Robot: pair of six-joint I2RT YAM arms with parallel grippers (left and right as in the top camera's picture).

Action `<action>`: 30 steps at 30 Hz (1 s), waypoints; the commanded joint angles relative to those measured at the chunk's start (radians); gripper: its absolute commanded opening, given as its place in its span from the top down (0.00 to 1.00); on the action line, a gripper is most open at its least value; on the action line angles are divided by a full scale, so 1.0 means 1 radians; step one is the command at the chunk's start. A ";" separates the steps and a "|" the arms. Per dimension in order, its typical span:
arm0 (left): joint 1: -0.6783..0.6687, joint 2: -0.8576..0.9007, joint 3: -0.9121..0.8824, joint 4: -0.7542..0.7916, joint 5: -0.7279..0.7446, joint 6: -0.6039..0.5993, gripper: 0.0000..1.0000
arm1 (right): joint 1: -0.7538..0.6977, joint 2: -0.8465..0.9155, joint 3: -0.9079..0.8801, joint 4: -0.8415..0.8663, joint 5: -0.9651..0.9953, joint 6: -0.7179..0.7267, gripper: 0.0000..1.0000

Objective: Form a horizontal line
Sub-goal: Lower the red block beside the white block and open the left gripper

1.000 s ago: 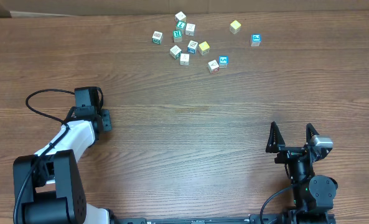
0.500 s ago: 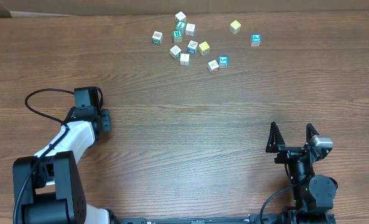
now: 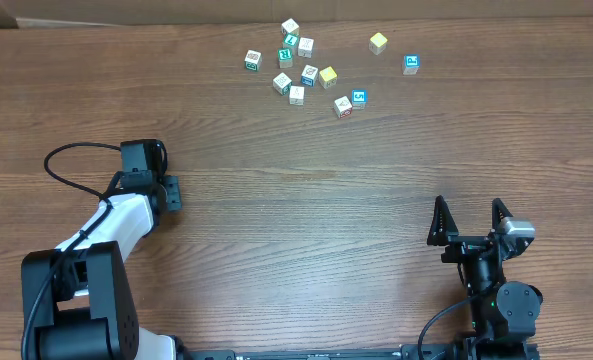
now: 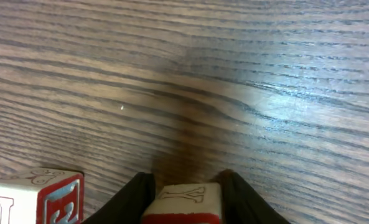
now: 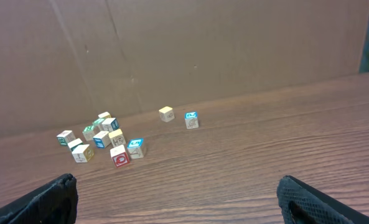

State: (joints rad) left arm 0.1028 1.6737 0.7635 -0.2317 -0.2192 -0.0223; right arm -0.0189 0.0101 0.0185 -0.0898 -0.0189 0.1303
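Left pincer (image 4: 185, 180) clenched on a white, red-edged wooden letter cube (image 4: 183, 198), a red-edged letter cube (image 4: 35, 199) just beside it, not touching, bare wood-grain surface (image 4: 265, 74) ahead; right pincer (image 3: 467, 212) released, well clear of the scattered small cubes (image 3: 309, 74) near the far edge.

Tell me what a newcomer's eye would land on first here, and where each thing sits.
A loose scatter of letter cubes crowds the far edge of the table, with no row formed. In the left wrist view, the left tool grips a pale cube, with a red-framed cube just beside it. The right tool sits open at the near right, holding nothing.
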 commanded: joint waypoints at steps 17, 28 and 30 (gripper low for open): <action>-0.010 0.079 -0.074 0.031 -0.102 0.080 0.68 | 0.005 -0.007 -0.010 0.005 0.002 -0.008 0.00; -0.010 0.078 -0.056 0.034 -0.106 0.083 0.42 | 0.005 -0.007 -0.010 0.005 0.002 -0.008 0.00; -0.010 0.078 -0.023 0.013 -0.105 0.083 0.36 | 0.005 -0.007 -0.010 0.005 0.002 -0.008 0.00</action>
State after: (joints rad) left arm 0.0875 1.6802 0.7559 -0.1680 -0.3458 0.0368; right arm -0.0189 0.0101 0.0185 -0.0902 -0.0193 0.1299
